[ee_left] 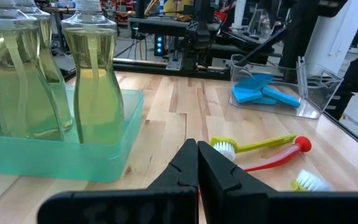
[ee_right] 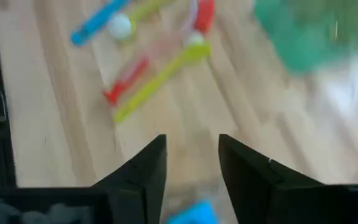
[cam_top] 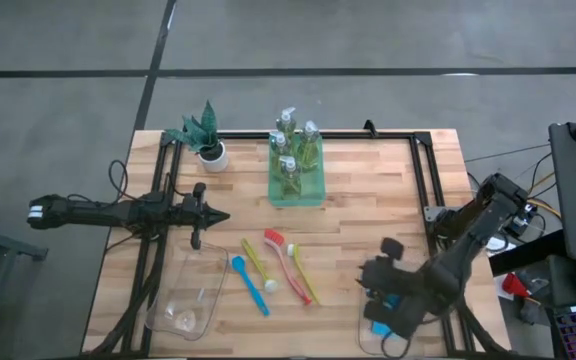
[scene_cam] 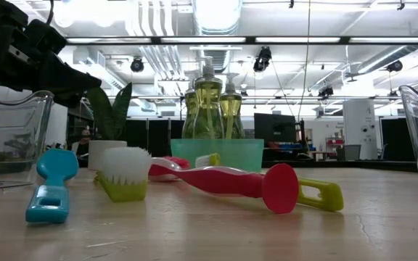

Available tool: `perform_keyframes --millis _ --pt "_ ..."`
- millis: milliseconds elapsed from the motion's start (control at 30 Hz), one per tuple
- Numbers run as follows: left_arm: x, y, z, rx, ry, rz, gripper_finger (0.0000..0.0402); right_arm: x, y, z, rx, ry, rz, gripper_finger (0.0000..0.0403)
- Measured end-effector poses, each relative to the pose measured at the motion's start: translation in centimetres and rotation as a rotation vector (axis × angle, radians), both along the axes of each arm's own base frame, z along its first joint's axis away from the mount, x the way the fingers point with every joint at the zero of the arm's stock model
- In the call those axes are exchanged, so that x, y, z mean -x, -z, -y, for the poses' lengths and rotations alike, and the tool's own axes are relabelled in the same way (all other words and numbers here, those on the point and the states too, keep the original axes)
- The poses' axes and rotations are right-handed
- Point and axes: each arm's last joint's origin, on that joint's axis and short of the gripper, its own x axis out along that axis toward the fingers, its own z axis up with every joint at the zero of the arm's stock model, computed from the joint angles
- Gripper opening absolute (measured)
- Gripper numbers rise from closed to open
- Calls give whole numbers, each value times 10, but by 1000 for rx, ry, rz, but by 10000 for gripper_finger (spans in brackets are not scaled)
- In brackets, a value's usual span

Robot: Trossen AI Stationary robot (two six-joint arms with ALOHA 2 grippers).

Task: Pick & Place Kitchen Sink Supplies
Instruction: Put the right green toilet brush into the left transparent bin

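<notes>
Several slim brushes lie flat mid-table: blue (cam_top: 250,285), yellow-green (cam_top: 257,262), red (cam_top: 286,260) and yellow (cam_top: 304,280). Clear pump bottles of yellow-green soap (cam_top: 295,150) stand in a green tray (cam_top: 313,195). Blue sponges (cam_top: 380,325) lie in a clear bin (cam_top: 398,340) at the near right. My right gripper (cam_top: 373,285) hovers open over that bin, a blue sponge (ee_right: 191,213) showing below its fingers. My left gripper (cam_top: 218,215) is shut, level above the table, left of the tray, touching nothing.
A second clear bin (cam_top: 188,295) stands near left, beside the blue brush. A spiky green plant in a white pot (cam_top: 208,145) sits at the far edge, left of the tray. Black frame rails (cam_top: 423,190) run along the table's sides. Bare wood lies between brushes and right bin.
</notes>
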Motion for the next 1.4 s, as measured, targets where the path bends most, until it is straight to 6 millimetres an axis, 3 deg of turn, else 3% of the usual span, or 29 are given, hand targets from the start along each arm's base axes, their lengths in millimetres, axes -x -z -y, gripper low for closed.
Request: perform_keyframes --millis 100,267,467,733,900,1100,1267,1400 --pt "0 0 0 0 -1 0 0 -19 -4 12 71 -68 26 106" --pt "0 0 0 0 0 0 0 -57 -4 38 127 -186 59 19" --pt "0 0 0 0 0 0 0 -93 2 72 126 -343 115 8" --pt "0 0 0 0 0 0 0 -112 -3 129 117 -371 155 8" --pt "0 0 0 0 -1 1 0 -108 -22 160 65 -440 274 8" --pt "0 0 0 0 -1 0 0 -83 -37 182 109 -482 390 8" --pt "0 0 0 0 0 0 0 -49 -35 196 148 -474 525 8" --pt "0 0 0 0 0 0 0 -20 -22 204 158 -438 610 8"
